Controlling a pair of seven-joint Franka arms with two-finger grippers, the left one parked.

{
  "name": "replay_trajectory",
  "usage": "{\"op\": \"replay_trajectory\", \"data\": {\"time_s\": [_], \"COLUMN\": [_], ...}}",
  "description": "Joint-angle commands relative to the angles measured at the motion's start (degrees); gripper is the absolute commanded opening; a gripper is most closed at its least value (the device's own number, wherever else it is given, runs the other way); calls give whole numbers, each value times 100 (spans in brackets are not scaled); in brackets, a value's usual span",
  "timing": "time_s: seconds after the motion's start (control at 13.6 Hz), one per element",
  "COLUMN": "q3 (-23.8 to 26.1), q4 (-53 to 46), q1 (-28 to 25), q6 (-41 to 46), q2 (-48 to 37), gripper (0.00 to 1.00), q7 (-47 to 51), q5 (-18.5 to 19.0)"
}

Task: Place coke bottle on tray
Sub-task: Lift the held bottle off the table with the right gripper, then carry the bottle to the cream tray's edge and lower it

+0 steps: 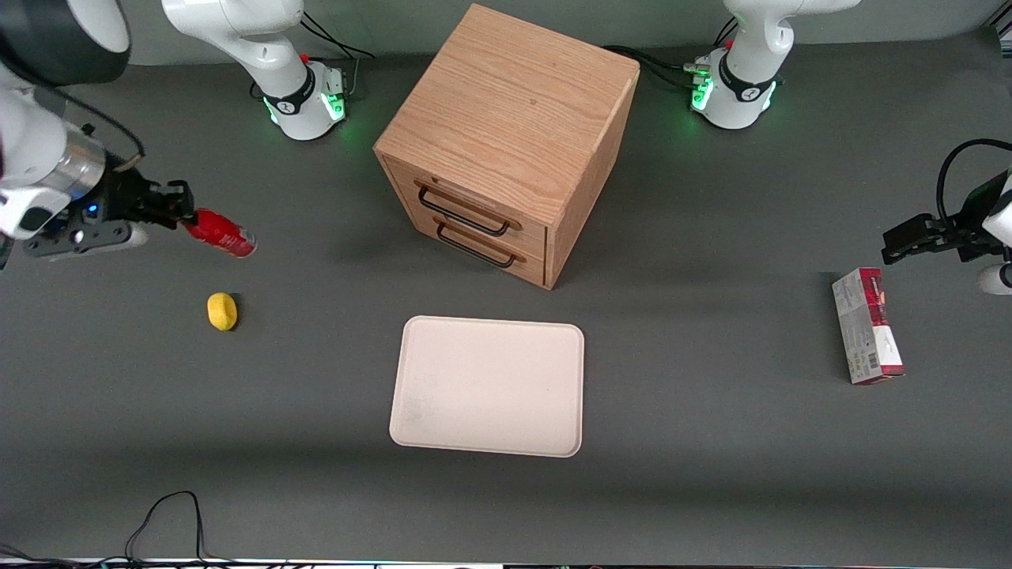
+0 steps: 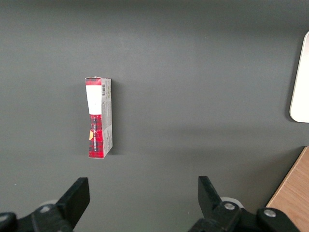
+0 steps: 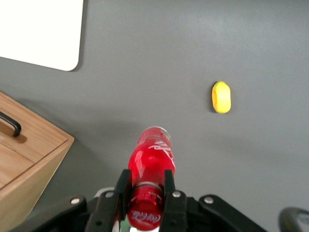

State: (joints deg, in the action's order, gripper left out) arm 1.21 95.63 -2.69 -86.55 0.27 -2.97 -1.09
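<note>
The gripper [image 3: 146, 192] pinches the bottle [image 3: 151, 166] only near its cap, seemingly lifted, so it could pivot or slip before reaching the tray [image 1: 488, 386]

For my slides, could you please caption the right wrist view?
Gripper shut on the coke bottle, carried above the table near the lemon; tray bare.

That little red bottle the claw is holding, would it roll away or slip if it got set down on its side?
Probably. The coke bottle is round and glossy, so lying down on the flat tray it would likely roll, though the low rim might stop it. The gripper pinches only its capped end, so it may slip or swing.
</note>
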Motion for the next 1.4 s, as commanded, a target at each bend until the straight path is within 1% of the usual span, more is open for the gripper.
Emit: {"op": "replay_trajectory", "data": {"time_s": [0.0, 0.15, 0.3, 0.44, 0.66, 0.74, 0.89, 0.96, 1.03, 1.18, 1.33], "q3": [11, 29, 72, 239, 301, 310, 485, 486, 477, 468, 468], "q4": [-1037, -1308, -1895, -2720, -4433, -4752, -4799, -4834, -4860, -4869, -4878], "q1": [-20, -47, -82, -335, -836, -977, -1057, -1171, -1233, -1409, -1514], "q6": [472, 525, 726, 824, 746, 510, -288, -562, -895, -1442, -1820], "q2": [658, 851, 1350, 2131, 3730, 4109, 4428, 4612, 4796, 5104, 5281], "gripper": [0, 0, 0, 0, 0, 0, 0, 0, 0, 0, 0], "q7": [261, 411, 848, 1489, 2692, 3166, 3748, 4082, 4242, 4646, 4919], "q5": [204, 267, 250, 240, 258, 249, 258, 275, 293, 520, 557]}}
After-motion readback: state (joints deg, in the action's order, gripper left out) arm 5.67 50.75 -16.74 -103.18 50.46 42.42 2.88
